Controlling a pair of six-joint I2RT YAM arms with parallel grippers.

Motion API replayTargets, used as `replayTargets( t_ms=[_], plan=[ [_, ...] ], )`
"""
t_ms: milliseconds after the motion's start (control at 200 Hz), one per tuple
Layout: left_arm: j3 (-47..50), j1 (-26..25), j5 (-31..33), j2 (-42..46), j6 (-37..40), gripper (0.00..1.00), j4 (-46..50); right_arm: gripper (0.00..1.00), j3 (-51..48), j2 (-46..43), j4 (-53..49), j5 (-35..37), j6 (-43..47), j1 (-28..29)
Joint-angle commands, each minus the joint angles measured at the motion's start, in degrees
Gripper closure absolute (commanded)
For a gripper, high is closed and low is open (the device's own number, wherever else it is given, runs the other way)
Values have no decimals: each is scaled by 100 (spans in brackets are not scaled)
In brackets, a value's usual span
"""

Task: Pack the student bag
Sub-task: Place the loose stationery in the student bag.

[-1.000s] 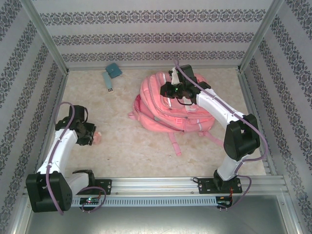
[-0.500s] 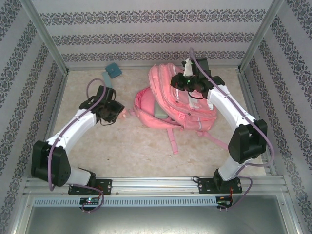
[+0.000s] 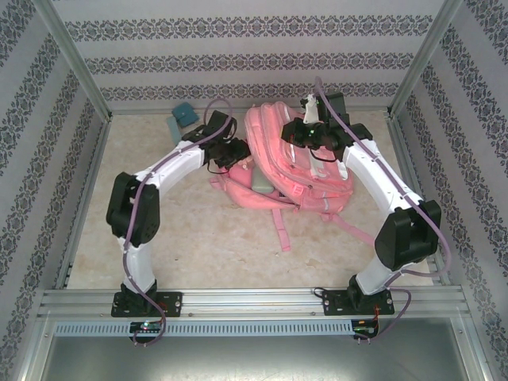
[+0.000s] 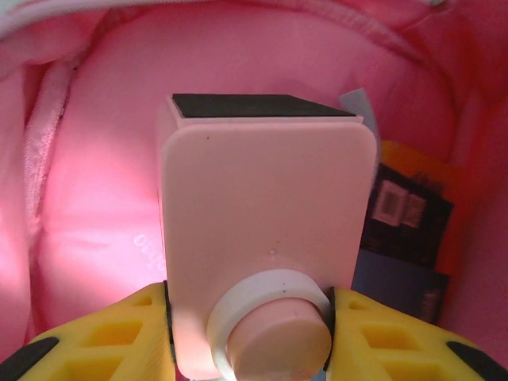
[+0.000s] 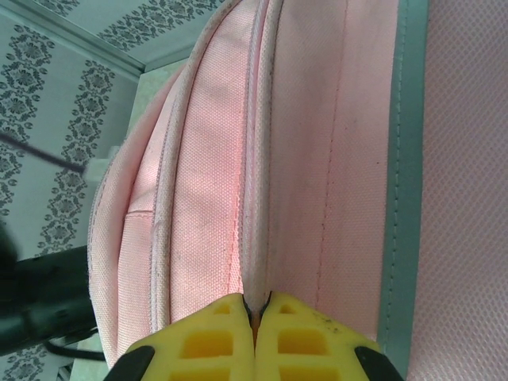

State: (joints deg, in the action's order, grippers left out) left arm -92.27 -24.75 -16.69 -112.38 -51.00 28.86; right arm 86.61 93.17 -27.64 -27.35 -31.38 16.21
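Observation:
The student bag (image 3: 309,176), a large pink backpack, lies at the back middle of the table with its mouth towards the left. My right gripper (image 3: 308,132) is shut on a fold of the bag's upper fabric and holds it up; in the right wrist view the yellow fingertips (image 5: 255,305) pinch a pink seam of the bag (image 5: 317,159). My left gripper (image 3: 236,152) is at the bag's mouth, shut on a small pink box (image 4: 266,206) with a white ring and a round pink cap. The box sits inside the pink lining (image 4: 95,206).
Dark printed books or packets (image 4: 405,230) stand inside the bag to the right of the box. A teal case (image 3: 185,113) and a teal pen-like item (image 3: 173,127) lie at the back left. Pink straps (image 3: 282,230) trail towards the front. Patterned walls enclose the table.
My left arm swung from the near left across to the bag's mouth, carrying the pink box inside. My right gripper pulled the bag's top up and towards the back.

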Motion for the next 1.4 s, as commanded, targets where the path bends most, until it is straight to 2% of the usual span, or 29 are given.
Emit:
replayTargets(
  t_ms=[0,310,600,650,719,854,969,1104,1299,1394],
  plan=[
    [-171,-117,-127,-107,642,58,708,100,18,-389,307,-144,70,-35],
    [-59,-299,-137,-78,1129,57,1155,100,-4,-310,355,-92,93,-36],
    [365,-737,-168,240,989,56,1369,100,39,-184,401,-102,89,-45],
    [381,-790,-143,267,991,51,1380,100,32,-185,402,-103,88,-44],
    [276,-790,-87,269,961,33,1454,100,18,-176,400,-99,94,-39],
    [-176,-769,157,303,1058,16,1767,100,-3,-186,402,-108,93,-36],
    [-388,-658,303,411,1115,10,2003,100,-54,-207,391,-89,110,-38],
    [-331,-389,441,643,1221,8,2146,100,-150,-228,410,-99,114,-31],
    [-169,301,708,857,1445,7,2110,100,-245,-217,435,-147,149,129],
    [-203,635,1152,804,1597,6,1984,100,-233,-190,440,-216,159,267]
  ],
)
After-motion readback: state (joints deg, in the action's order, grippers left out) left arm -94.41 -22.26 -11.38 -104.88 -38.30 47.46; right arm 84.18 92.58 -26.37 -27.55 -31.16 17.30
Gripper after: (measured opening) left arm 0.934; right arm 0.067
